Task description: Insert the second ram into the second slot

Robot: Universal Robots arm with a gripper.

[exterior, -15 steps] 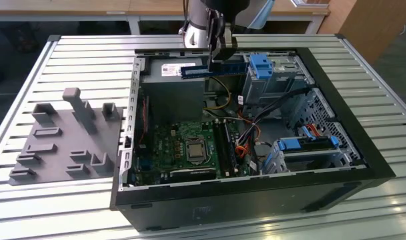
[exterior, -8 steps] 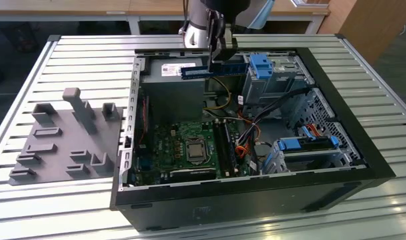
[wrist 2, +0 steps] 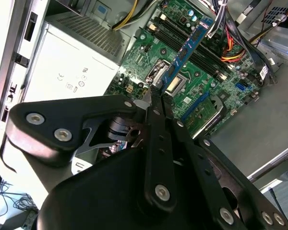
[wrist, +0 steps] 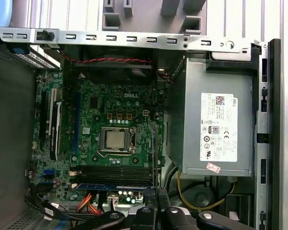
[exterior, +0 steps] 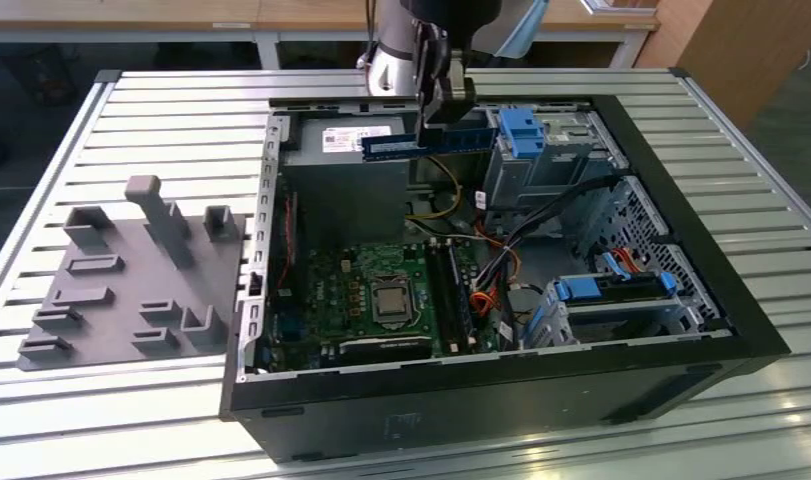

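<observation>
Ram (exterior: 389, 146) clamped near its middle in gripper (exterior: 435, 128), fingers pinched tight on it, held level above the open case (exterior: 512, 395). Slots (exterior: 455, 292) well below it (no contact). Not seated; insertion itself wholly outstanding.

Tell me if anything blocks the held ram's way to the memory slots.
Nothing visible does. The hand grips the second ram above the open case. The memory slots lie uncovered on the board below, and the orange cables run beside them, not across.
</observation>
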